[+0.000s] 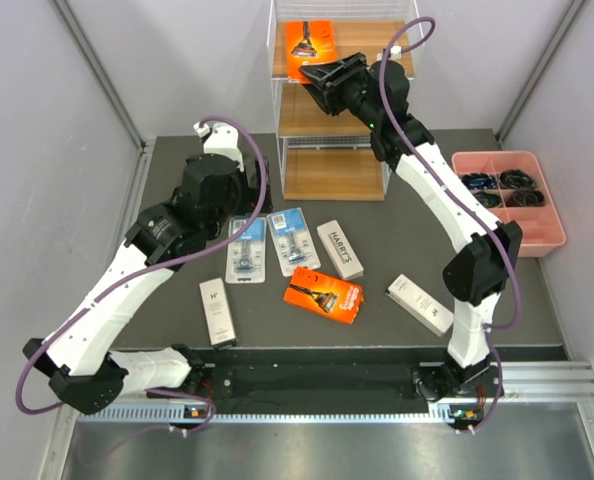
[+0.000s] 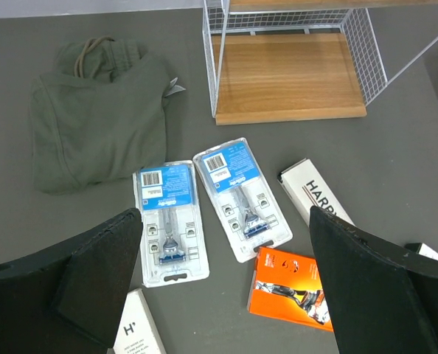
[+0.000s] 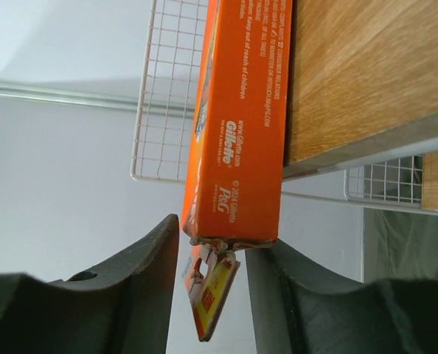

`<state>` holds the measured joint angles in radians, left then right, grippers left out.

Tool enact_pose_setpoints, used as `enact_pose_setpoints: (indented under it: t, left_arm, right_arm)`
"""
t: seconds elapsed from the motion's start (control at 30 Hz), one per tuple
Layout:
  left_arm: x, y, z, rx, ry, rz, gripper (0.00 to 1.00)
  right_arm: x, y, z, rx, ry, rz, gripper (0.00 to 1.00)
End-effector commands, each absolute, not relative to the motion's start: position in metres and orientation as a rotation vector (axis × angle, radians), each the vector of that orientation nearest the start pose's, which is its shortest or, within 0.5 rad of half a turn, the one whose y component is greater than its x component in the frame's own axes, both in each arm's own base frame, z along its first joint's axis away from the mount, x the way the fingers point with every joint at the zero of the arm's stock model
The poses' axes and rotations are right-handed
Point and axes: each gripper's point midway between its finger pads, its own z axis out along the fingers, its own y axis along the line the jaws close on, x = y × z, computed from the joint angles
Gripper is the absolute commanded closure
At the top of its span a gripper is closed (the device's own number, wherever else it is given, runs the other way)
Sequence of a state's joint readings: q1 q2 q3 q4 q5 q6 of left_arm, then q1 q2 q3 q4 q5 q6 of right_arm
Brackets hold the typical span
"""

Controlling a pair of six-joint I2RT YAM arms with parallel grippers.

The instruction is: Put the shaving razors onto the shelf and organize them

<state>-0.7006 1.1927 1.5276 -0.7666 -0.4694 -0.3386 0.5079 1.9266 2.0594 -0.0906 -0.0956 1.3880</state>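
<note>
The right jaws are reaching up at the shelf [image 1: 333, 172], straddling the near end of an orange box [image 3: 237, 125] that is lying flat on the top tier [image 3: 366, 74]. That end is sticking out past the tier's edge, its hang tab dangling between the fingers. The jaws are standing about as wide as the box is thick. Whether they are pinching it or merely flanking it, I cannot tell.

The step in hand looks like seating this first pack. The left jaws are hanging wide and empty above the bench [image 1: 427, 235], over the blister packs [image 2: 169, 221]. A second orange box [image 2: 289, 287] and three white boxes [image 1: 339, 249] are also waiting there.

Next, the box probably needs nudging further onto the tier. The right jaws should then spread and back straight out without dragging it off, before coming down for a bench pack, likely the matching orange one.
</note>
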Motion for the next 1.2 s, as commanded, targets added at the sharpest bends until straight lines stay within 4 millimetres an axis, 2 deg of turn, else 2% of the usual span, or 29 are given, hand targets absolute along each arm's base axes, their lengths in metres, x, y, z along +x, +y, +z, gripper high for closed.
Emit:
enact_pose_setpoints:
  t: [0.0, 0.03, 0.13, 0.3, 0.4, 0.6, 1.17]
  left_arm:
    - [0.295, -0.156, 0.368, 0.034, 1.935, -0.213, 0.01]
    - [0.295, -0.157, 0.367, 0.038, 1.937, -0.214, 0.01]
    - [0.295, -0.157, 0.366, 0.037, 1.940, -0.213, 0.01]
    - [0.296, -0.157, 0.363, 0.036, 1.944, -0.206, 0.01]
    - [0.296, -0.157, 0.361, 0.038, 1.946, -0.201, 0.01]
    - [0.297, -0.155, 0.358, 0.035, 1.950, -0.186, 0.01]
    - [0.296, -0.156, 0.354, 0.041, 1.959, -0.192, 0.01]
  right_arm:
    - [0.463, 0.335, 0.501, 0.566, 1.534, 1.609, 0.62]
    - [0.463, 0.337, 0.497, 0.562, 1.542, 1.612, 0.69]
    - [0.461, 0.338, 0.499, 0.550, 1.535, 1.625, 0.79]
    - [0.463, 0.339, 0.502, 0.538, 1.506, 1.646, 0.91]
    - [0.466, 0.341, 0.505, 0.538, 1.486, 1.667, 0.92]
    - [0.479, 0.349, 0.491, 0.598, 1.471, 1.716, 0.92]
    - [0.501, 0.341, 0.481, 0.715, 1.418, 1.681, 0.88]
